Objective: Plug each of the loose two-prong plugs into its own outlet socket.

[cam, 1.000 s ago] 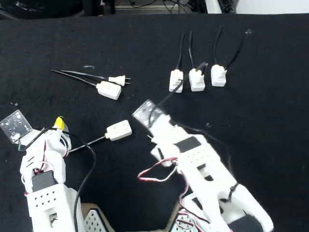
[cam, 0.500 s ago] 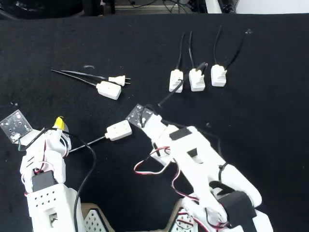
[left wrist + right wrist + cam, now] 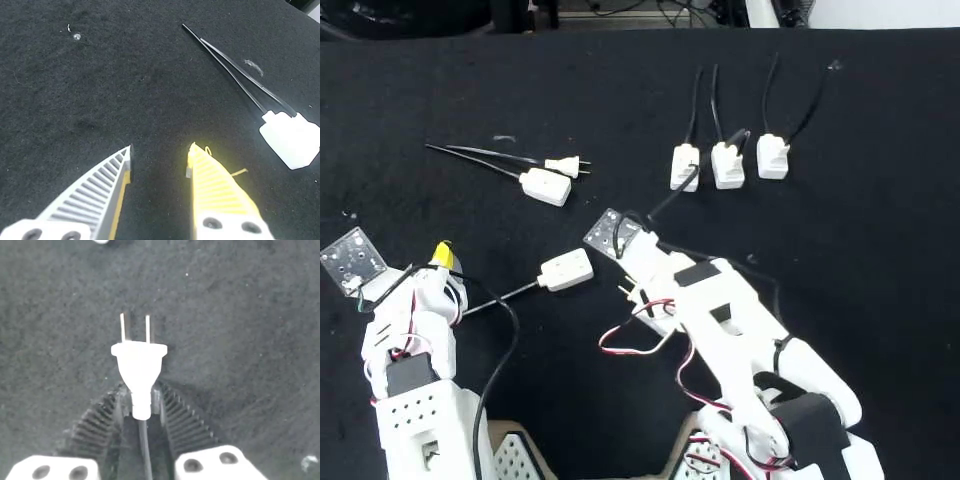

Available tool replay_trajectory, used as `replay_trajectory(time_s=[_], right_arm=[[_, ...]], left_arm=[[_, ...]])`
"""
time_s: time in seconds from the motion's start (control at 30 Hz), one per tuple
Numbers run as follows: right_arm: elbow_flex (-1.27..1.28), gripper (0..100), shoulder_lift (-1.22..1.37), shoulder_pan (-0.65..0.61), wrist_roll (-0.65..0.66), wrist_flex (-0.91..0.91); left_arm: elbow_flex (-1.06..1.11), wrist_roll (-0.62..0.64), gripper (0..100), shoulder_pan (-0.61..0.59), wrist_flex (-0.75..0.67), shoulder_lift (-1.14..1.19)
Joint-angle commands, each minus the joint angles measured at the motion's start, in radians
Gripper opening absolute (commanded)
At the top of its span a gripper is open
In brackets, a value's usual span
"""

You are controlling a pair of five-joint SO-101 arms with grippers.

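Note:
My right gripper (image 3: 140, 396) is shut on the neck of a white two-prong plug (image 3: 138, 362), whose prongs point away from it over the black mat. In the high view the plug's prongs (image 3: 624, 292) stick out from under the right arm (image 3: 720, 310), a short way right of a loose white outlet socket (image 3: 567, 269). Farther back lie a second socket (image 3: 545, 186) and a loose plug (image 3: 565, 165) side by side. My left gripper (image 3: 160, 152) is open above bare mat at the near left, with that second socket (image 3: 292, 140) ahead of it.
Three white plug-and-socket pairs (image 3: 728, 165) with black cables lie in a row at the back right. A pale cable (image 3: 500, 330) runs from the near socket to beneath the left arm (image 3: 415, 370). The mat's far left and far right are bare.
The right arm has closed its gripper on the plug, and the prongs now show beneath it. The left arm has not moved.

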Motion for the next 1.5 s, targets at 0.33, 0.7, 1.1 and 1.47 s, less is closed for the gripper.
replay_trajectory(time_s=[0.33, 0.7, 1.1, 1.47], right_arm=[[-0.048, 1.0, -0.358, -0.130, -0.038, 0.158], [-0.093, 1.1, -0.417, -0.295, -0.242, -0.026], [0.096, 1.1, -0.300, -0.279, -0.348, -0.384], [0.081, 1.1, -0.285, -0.350, -0.431, -0.376]], left_arm=[[-0.056, -0.003, 19, 0.015, -0.012, -0.012], [-0.053, -0.097, 19, 0.097, -0.008, -0.012], [-0.160, -0.137, 19, 0.297, 0.166, -0.012], [-0.156, -0.195, 19, 0.433, 0.132, -0.012]])
